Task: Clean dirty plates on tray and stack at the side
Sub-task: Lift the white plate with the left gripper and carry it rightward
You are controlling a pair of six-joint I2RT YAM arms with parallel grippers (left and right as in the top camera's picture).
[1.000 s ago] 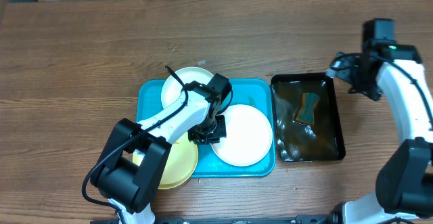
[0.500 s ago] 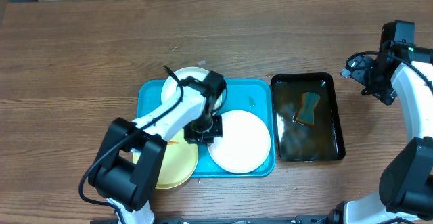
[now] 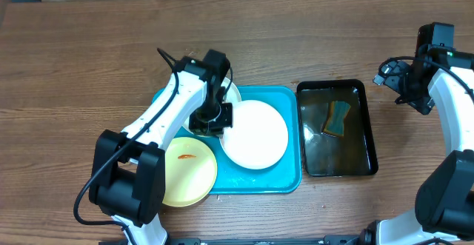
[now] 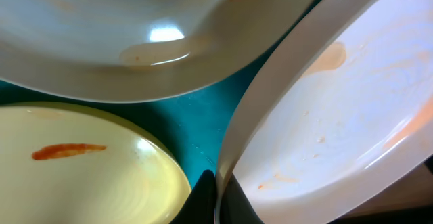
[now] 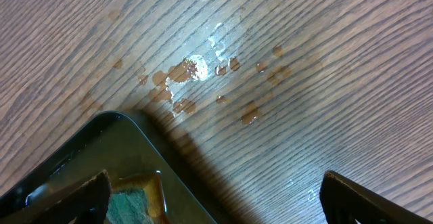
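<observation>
One large white plate (image 3: 257, 135) is held up above the right half of the turquoise tray (image 3: 293, 172) in the overhead view; a pale yellow plate (image 3: 189, 177) with an orange smear (image 3: 187, 155) sits at the tray's lower-left corner, overhanging the rim; a second white plate (image 3: 234, 94) at the upper-left is mostly hidden by the left arm (image 3: 167, 112); the left gripper (image 3: 212, 119) is at the large white plate's left edge; right of the tray stands a black basin (image 3: 368, 138) of dark water holding a sponge (image 3: 339, 118); the right gripper (image 3: 391, 75) hangs over the table (image 3: 89, 60), just beside the basin's upper-right corner.

From the left wrist, the fingers (image 4: 203, 200) are pinched on the large white plate's rim; faint orange marks show on that plate; the yellow plate lies lower left, the second white plate above, teal tray between them.

From the right wrist, both fingers (image 5: 67, 191) stand wide apart, holding nothing; droplets (image 5: 196, 72) wet the wood beside the basin's corner.
</observation>
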